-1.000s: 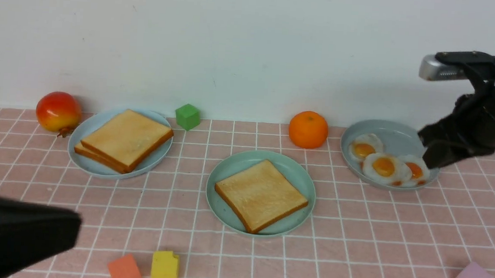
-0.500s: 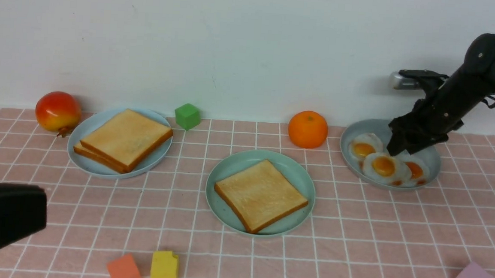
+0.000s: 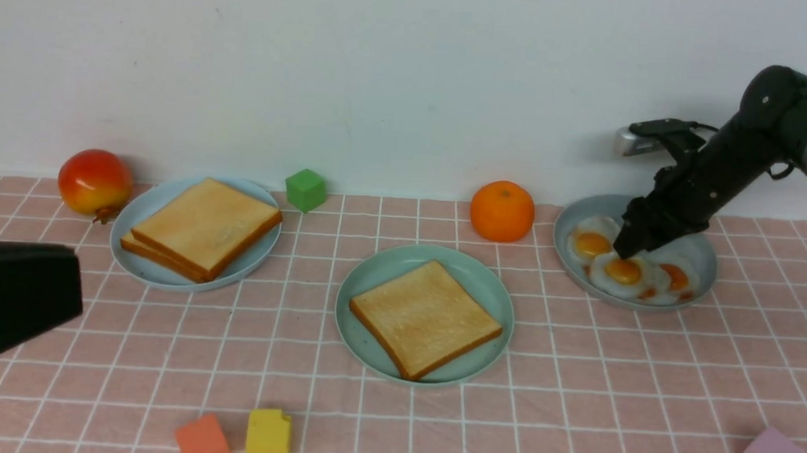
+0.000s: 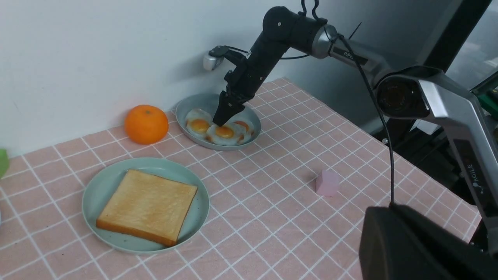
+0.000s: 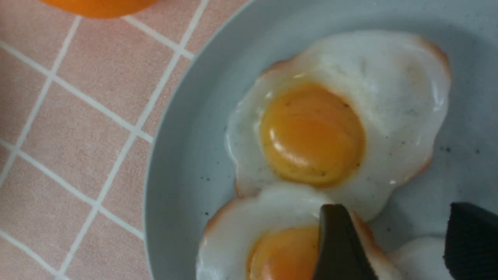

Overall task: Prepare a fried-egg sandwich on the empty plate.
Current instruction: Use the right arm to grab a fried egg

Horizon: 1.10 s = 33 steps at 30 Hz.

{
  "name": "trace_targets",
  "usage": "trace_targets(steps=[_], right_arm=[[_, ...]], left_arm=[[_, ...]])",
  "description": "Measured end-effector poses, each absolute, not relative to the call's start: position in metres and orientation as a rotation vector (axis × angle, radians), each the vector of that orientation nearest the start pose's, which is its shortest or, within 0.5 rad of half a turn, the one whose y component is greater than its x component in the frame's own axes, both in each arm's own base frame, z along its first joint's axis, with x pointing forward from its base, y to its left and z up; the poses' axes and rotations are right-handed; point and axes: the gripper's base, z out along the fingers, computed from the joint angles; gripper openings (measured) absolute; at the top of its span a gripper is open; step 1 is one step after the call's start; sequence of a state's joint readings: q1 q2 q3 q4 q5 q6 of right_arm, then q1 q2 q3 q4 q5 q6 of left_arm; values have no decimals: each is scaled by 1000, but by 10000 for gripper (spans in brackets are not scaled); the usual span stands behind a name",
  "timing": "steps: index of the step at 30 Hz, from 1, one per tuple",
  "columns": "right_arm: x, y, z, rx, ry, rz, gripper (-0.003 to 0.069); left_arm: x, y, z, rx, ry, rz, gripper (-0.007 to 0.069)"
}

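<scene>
Now, at left my left fingers (image 3: 13,301) are pressed together; two toast slices (image 3: 203,232) are stacked on the pale blue plate (image 3: 155,274), and one toast (image 3: 426,319) lies on the mint-green plate (image 3: 387,271). The right wrist view shows my right fingers (image 5: 338,249) spread over the front egg (image 5: 241,241), one of three in the grey-blue dish (image 3: 644,306).

Robot lab test setup: worktop (image 3: 576,377) under pink grid cloth (image 4: 272,186), bare white wall (image 3: 384,78), toy-like fried eggs (image 3: 623,271), loose coloured blocks (image 3: 268,437), AGILE-marked robot arm (image 4: 439,89), black rig frame (image 4: 455,31) behind.
</scene>
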<state>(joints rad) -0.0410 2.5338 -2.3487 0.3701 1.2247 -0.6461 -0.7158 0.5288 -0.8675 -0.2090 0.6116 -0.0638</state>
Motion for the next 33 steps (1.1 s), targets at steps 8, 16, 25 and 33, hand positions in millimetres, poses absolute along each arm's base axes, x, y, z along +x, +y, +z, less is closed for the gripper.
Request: trace_targets(steps=[8,16,25,33], right_arm=[[530,10,165,-670,2681,380,269],[528,9,180,-632,2687,356,239],[526,7,179,-569,2722,339,244],[526,9,180,-559,2712,375,244]], left_arm=[[57,-63,407,522,1733,-774,-13],[58,-61,406,531,1727,-740,-13],[58,-61,405,542,1738,-715,-13],[58,-61,405,543,1738,-715,-13]])
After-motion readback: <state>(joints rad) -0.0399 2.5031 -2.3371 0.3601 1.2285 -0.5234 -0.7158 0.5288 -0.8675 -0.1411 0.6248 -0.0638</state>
